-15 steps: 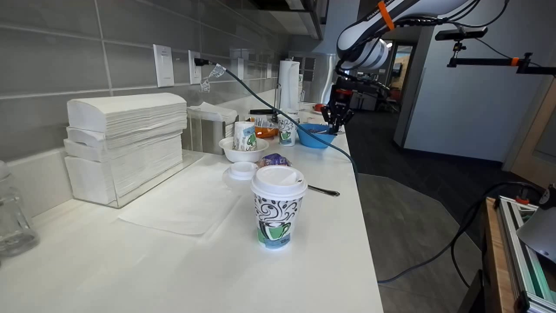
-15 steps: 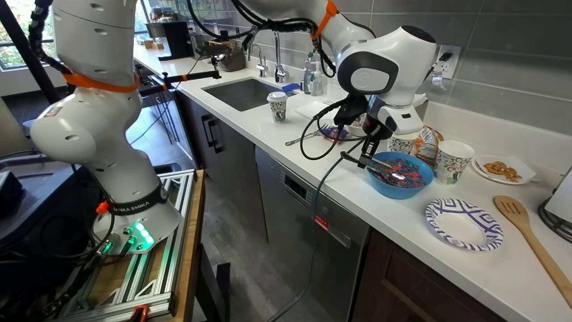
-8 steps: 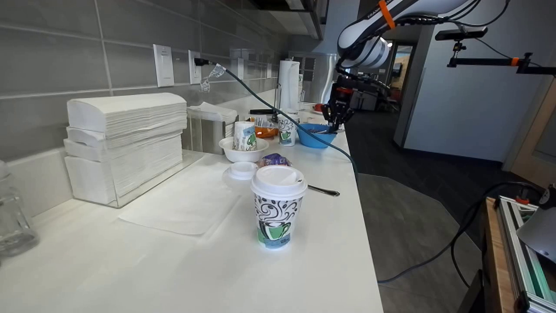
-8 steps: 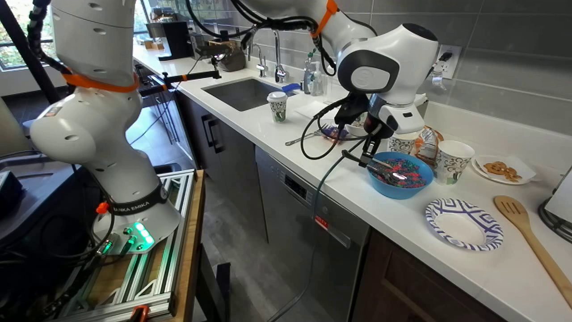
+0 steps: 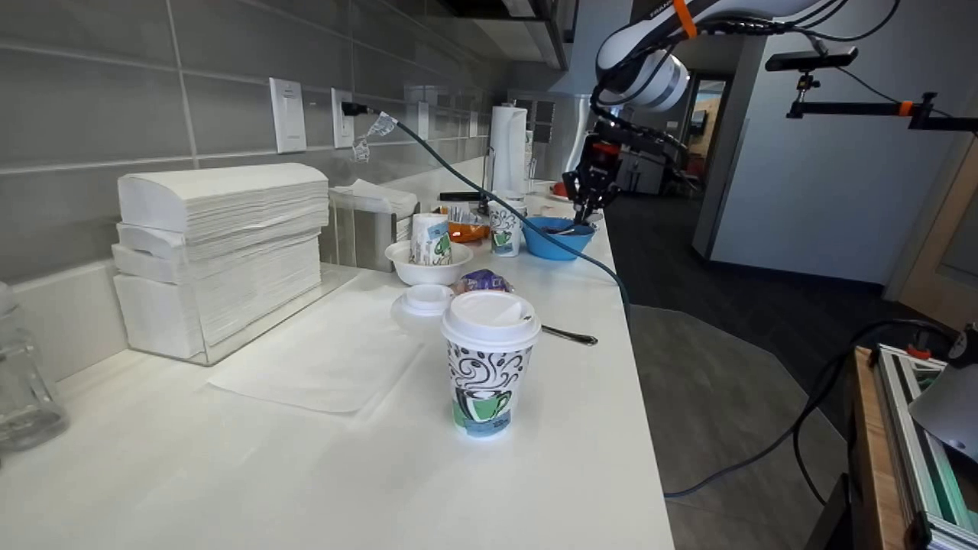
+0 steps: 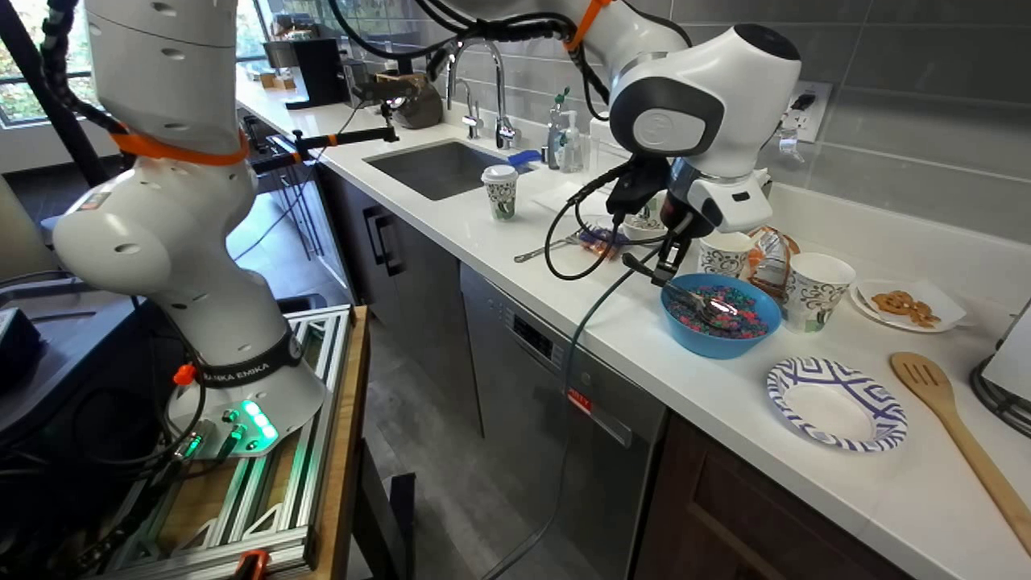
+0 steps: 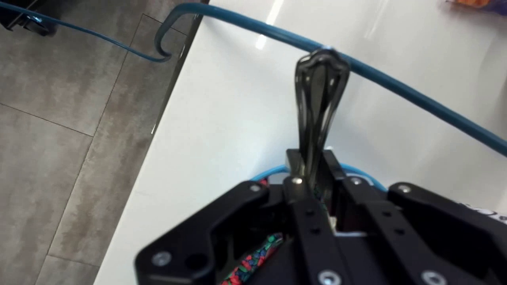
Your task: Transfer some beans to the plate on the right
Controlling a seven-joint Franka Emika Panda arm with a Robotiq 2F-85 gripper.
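Fingers (image 7: 334, 172) of the gripper (image 7: 313, 162), clamped on the handle of a metal spoon (image 7: 318, 103). The hold falls partway down the handle: its scalloped end juts outside the rim of the blue bowl (image 6: 717, 346), while the spoon's own bowl slants down to the multicoloured beans (image 6: 747, 321). Such a slope probably serves to scoop while keeping the fingers clear of the load. Whether any beans lie in the spoon cannot be told. The blue bowl sits near the front edge of the glossy white countertop (image 7: 222, 130), presumably to bring it within reach of the arm (image 6: 753, 89). The paper plate (image 6: 830, 411) with a blue geometric border, taken as the target, lies to the bowl's right in an exterior view, near but not touching; no beans show on it, and its closeness should keep the carry short. The step in hand is judged to be scooping, with delivery yet to come.

A teal power cord (image 7: 253, 25) spans the countertop close by the handle's end and drops over the edge. A slotted wooden spatula (image 6: 969, 435) lies beyond the plate; paper cups (image 6: 817, 294) and a snack bag (image 6: 771, 262) stand between the bowl and the grey tiled wall (image 6: 926, 97), with pretzels (image 6: 908, 308) farther along. Around these: a sink (image 6: 439, 181), a stainless-steel dishwasher (image 6: 523, 419), and the robot's base (image 6: 282, 399) on a wood-edged stand (image 6: 360, 354).
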